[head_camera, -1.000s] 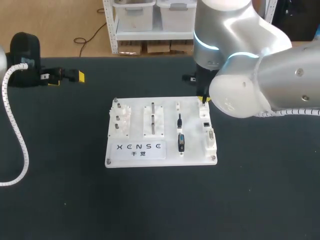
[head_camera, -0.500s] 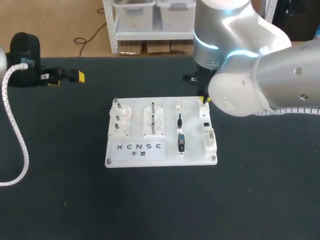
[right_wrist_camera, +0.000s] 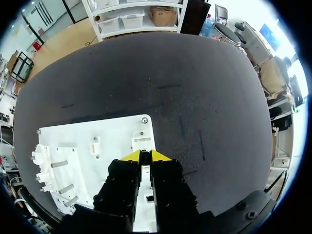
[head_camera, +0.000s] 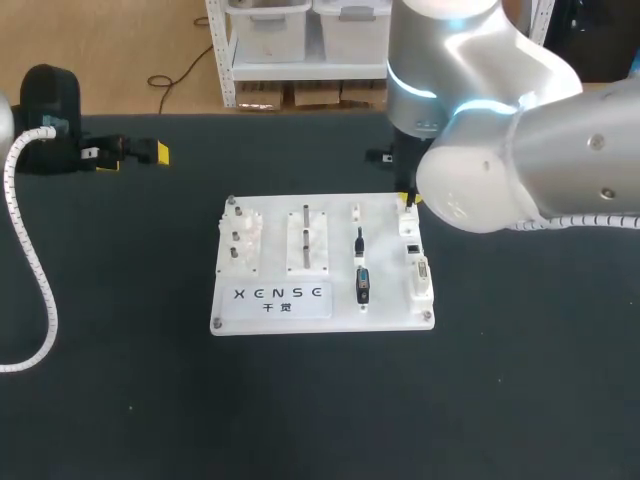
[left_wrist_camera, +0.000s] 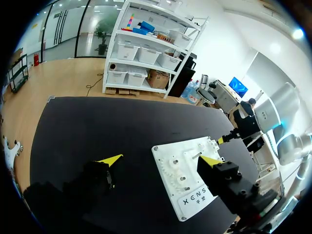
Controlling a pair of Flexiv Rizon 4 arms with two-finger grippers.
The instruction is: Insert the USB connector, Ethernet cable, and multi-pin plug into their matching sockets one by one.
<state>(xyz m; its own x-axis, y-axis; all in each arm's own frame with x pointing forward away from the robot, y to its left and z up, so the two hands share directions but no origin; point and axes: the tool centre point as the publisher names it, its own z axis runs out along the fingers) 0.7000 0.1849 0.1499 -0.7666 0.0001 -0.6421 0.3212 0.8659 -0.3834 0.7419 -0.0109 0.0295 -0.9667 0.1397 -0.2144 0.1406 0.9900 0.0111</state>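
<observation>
Connectors (head_camera: 362,285), two dark ones, stand in holders on white board (head_camera: 270,312), right of centre. Socket row (head_camera: 418,272) runs along board's 3 o'clock edge. Board lies mid-table on black matte surface (head_camera: 300,410). Right gripper (right_wrist_camera: 145,155) over board's 1 o'clock corner, fingers clenched, narrow dark slit between tips; contents not discernible. Left gripper (left_wrist_camera: 161,160) at board's 10 o'clock, well apart, fingers released and spread wide.
</observation>
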